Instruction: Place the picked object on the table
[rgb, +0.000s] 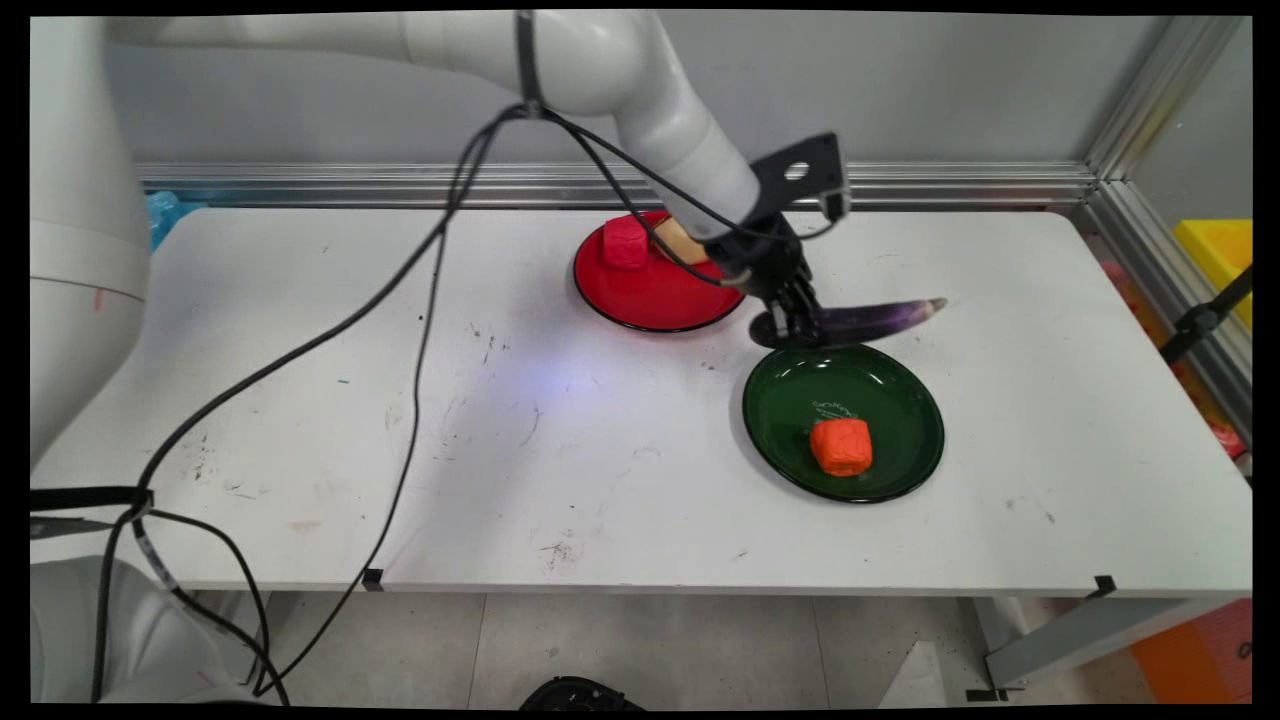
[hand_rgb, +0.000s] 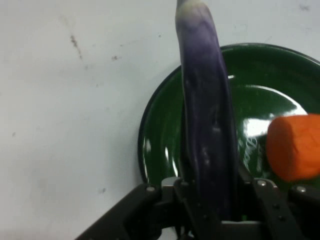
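The black two-finger gripper (rgb: 790, 322) is clamped on the thick end of a long, glossy purple eggplant (rgb: 872, 318), its fingers pressed against both sides of the vegetable in the hand view (hand_rgb: 207, 150). The eggplant sticks out sideways from the gripper toward the table's right, its pale tip pointing away from the arm, and it hangs above the far rim of a round dark green plate (rgb: 790, 400). On that plate, toward its near side, sits an orange rounded block (rgb: 841, 446), apart from the eggplant. Just behind the gripper, toward the wall, lies a round red plate with a dark rim (rgb: 640, 295); it carries a pinkish-red block (rgb: 624, 243) and a tan rounded piece (rgb: 678, 240) partly hidden by the arm. Both plates rest on the scuffed white table (rgb: 400, 400), near each other but not touching.
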